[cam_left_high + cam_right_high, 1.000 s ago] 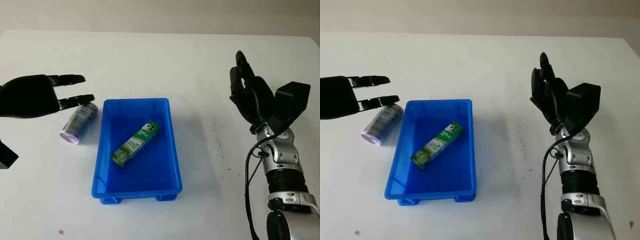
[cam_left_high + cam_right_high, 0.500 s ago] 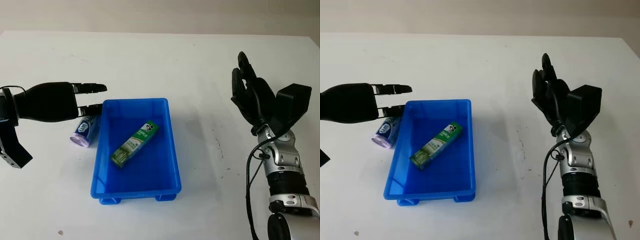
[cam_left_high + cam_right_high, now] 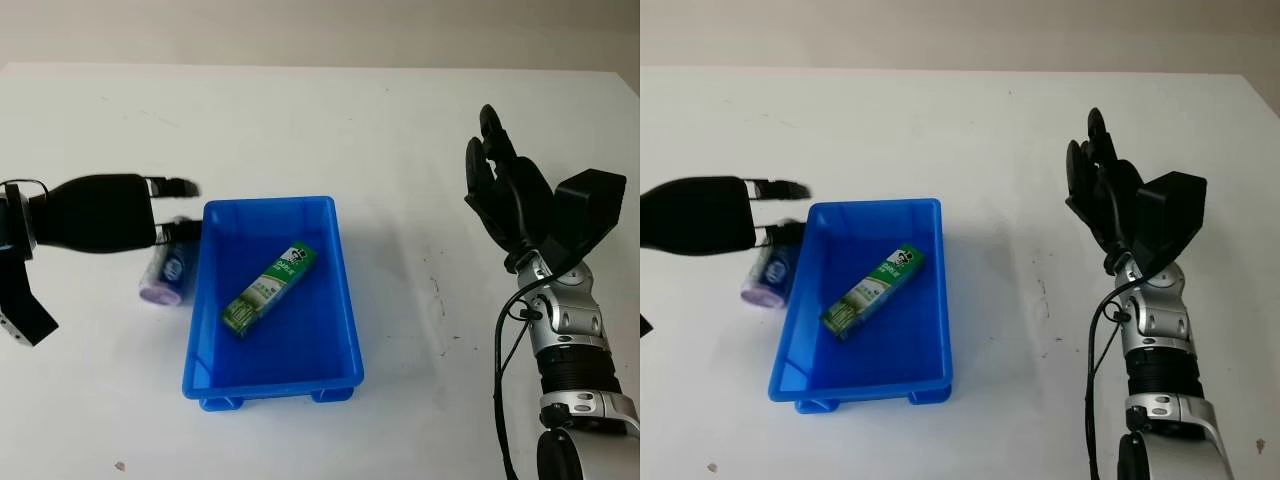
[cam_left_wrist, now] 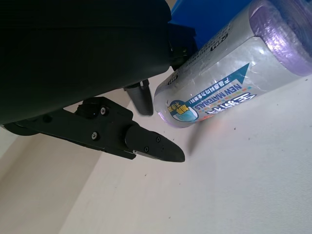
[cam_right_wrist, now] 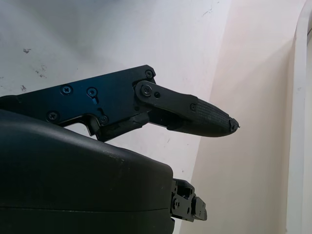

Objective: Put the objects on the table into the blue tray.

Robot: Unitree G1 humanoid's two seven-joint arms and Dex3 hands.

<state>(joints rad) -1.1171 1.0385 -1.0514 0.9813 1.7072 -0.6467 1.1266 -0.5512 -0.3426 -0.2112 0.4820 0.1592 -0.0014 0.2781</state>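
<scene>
Blue tray (image 3: 345, 300) sits close on the table (image 3: 300, 120), green box (image 3: 268, 289) inside. Purple roll of plastic bags lies just outside its left wall. Left robot hand (image 3: 178, 210) hangs over the roll, open, holding nothing; it should close gently around the middle. Right robot hand (image 3: 505, 190) waits far right, open.

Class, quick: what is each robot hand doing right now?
Left robot hand: over the purple roll, open, holding nothing yet; whether it is closing cannot be told.
Right robot hand: open, raised right of the blue tray.

Two head views look forward and down at the table (image 3: 300, 120) from slightly different places and share the blue tray (image 3: 346, 300); each wrist camera sits very close beside its own black hand
</scene>
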